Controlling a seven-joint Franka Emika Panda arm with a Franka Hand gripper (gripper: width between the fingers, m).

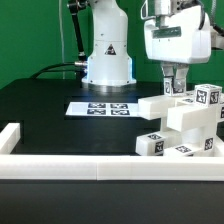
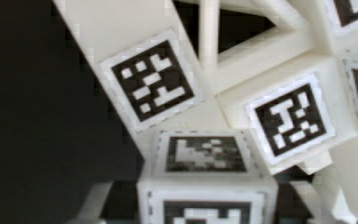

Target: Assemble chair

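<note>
While the gripper [image 1: 174, 85] hangs straight down over the chair [image 1: 185, 118], its grey fingers [image 1: 170, 80] reach to the topmost white block, and they pinch that block. Beneath them the chair parts form a chunky stepped stack whose long axis climbs from low at the exterior view's left to high at its right, tagged faces turned toward the camera. A smaller tagged block [image 1: 149, 143] sits at the stack's low end, just inside the white border wall [image 1: 60, 163].

Further out, the marker board [image 1: 100, 107] lies flat on the black table [image 1: 40, 110], near the arm's white base [image 1: 107, 55] and apart from the stack.

Only the wrist view shows the chair [image 2: 211, 110] close up: tilted white slabs with large tags, a tagged cube-like piece [image 2: 204, 160] below them, fingertips not clearly visible. Only the exterior view shows wall, board and base.
</note>
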